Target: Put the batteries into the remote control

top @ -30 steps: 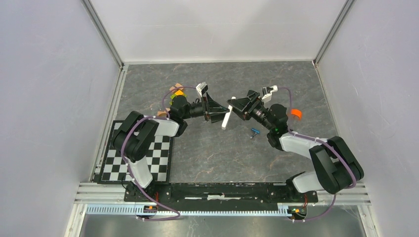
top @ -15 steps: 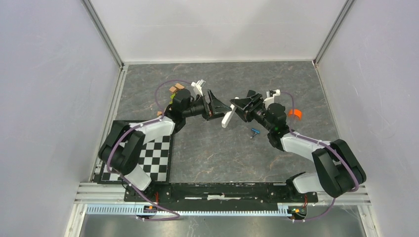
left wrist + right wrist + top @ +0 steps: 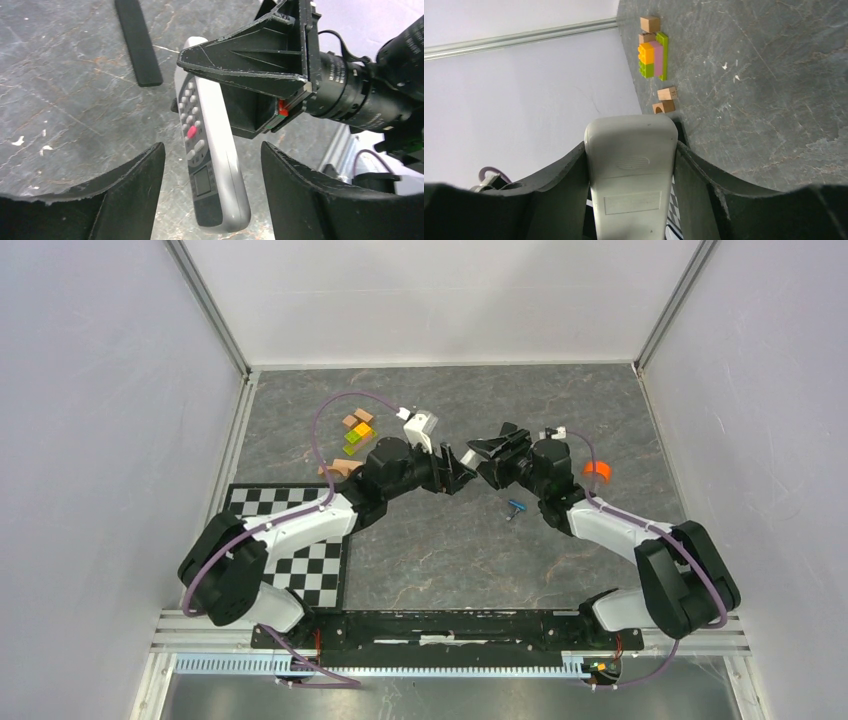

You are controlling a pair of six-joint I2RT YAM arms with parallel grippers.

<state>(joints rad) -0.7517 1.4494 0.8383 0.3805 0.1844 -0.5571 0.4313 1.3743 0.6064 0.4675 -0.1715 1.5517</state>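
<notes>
The remote control (image 3: 631, 175) is a white handset, and my right gripper (image 3: 630, 145) is shut on it with the plain back facing the right wrist view. In the left wrist view its grey button face (image 3: 220, 165) hangs above the floor from the right gripper's black fingers (image 3: 250, 55). My left gripper (image 3: 212, 150) stands open around the remote's free end, with a gap on each side. From above, the left gripper (image 3: 462, 462) and right gripper (image 3: 486, 452) meet tip to tip and hide the remote. A blue-handled tool (image 3: 516, 507) lies on the floor just below the right gripper.
An orange round cap (image 3: 597, 470) sits right of the right wrist. A slim black bar (image 3: 138, 40) lies on the floor beyond the remote. Coloured and wooden blocks (image 3: 357, 432) lie at the back left. A checkerboard (image 3: 310, 560) lies under the left arm.
My left gripper has opened off the remote, and it has turned. The right gripper has kept the remote, which still lies slanted between the two grippers.
</notes>
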